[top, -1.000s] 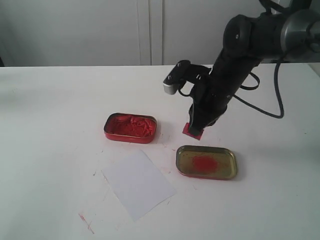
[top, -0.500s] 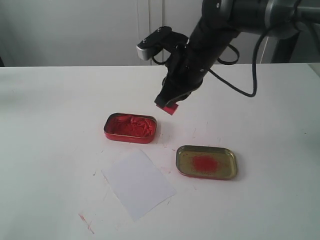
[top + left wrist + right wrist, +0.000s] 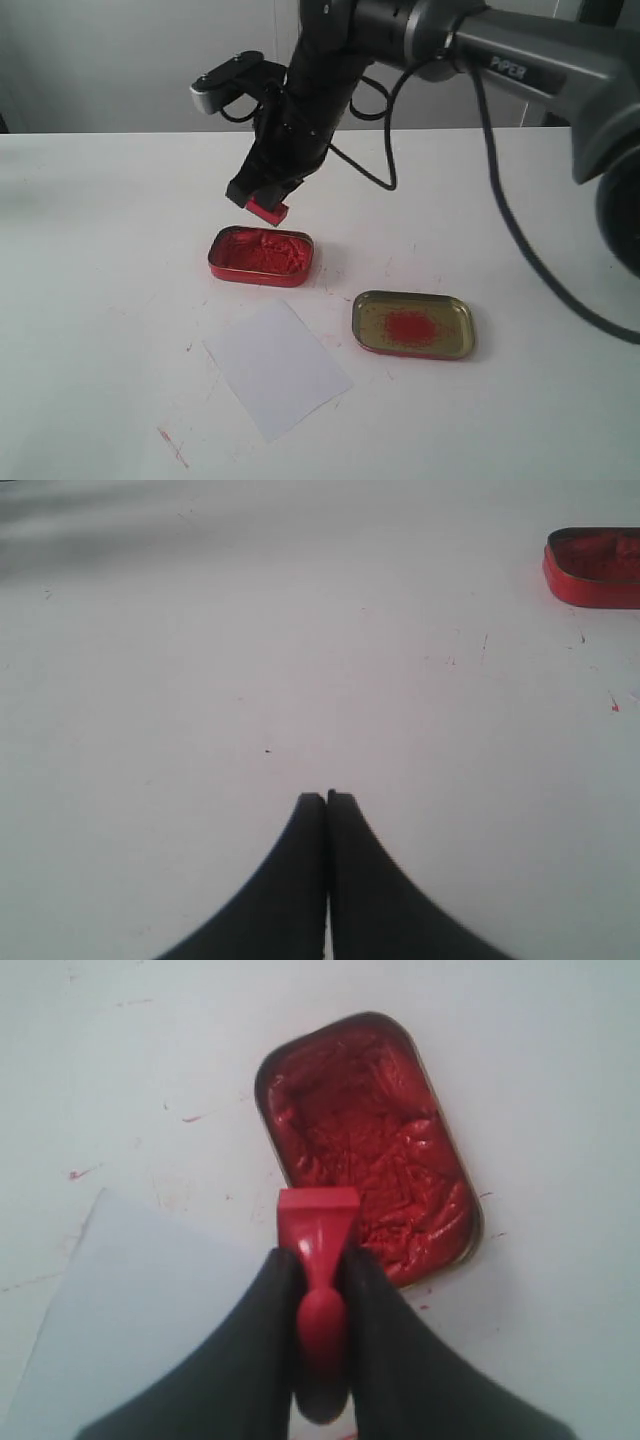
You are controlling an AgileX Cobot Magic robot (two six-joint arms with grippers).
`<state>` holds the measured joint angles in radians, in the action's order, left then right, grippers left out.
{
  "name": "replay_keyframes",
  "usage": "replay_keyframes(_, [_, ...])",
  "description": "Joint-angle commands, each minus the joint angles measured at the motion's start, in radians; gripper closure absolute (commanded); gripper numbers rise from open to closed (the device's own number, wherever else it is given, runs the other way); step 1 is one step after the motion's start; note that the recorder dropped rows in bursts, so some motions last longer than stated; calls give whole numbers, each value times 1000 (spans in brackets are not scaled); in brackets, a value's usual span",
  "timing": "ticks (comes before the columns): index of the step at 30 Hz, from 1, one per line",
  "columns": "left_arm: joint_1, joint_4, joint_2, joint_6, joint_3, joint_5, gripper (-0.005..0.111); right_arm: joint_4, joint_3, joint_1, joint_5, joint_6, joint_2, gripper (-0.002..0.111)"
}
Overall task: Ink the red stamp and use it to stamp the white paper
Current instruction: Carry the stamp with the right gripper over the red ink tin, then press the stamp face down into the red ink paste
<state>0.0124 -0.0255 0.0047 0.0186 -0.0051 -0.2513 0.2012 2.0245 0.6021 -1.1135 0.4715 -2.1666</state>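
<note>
You were at the inking step. The right jaws stood closed partway, clamped on the short handle of the red stamp [image 3: 268, 210], with its square base pointing down. The stamp hung in the air over the red tin [image 3: 262, 255], above one edge rather than the middle, and it did not touch the lumpy paste.

The next move, as I judged it, called for centring the base over the paste and lowering it flat, since a tilted press would ink only one side. After that came the carry to the white paper [image 3: 277, 368], which lay flat on the tabletop [image 3: 100, 250] near the tin and showed no mark.

The left jaws were pressed together on nothing, over bare tabletop apart from the tin.
</note>
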Motion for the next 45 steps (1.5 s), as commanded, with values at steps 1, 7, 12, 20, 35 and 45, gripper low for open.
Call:
replay_keyframes(1, [0, 2, -5, -1, 5, 5, 107, -24, 89, 20, -13, -27, -65, 108])
replay_keyframes(7, [0, 2, -5, -1, 5, 5, 107, -156, 197, 46, -14, -121, -181, 108])
replay_keyframes(12, [0, 2, -5, -1, 5, 5, 107, -217, 243, 61, -8, -227, -252, 108])
replay_keyframes(20, [0, 2, -5, -1, 5, 5, 107, -236, 270, 67, -33, -274, -303, 108])
replay_keyframes(35, [0, 2, -5, -1, 5, 5, 107, -240, 270, 67, -50, -292, -352, 108])
replay_keyframes(45, [0, 2, -5, -1, 5, 5, 107, -242, 270, 67, -96, -292, -420, 108])
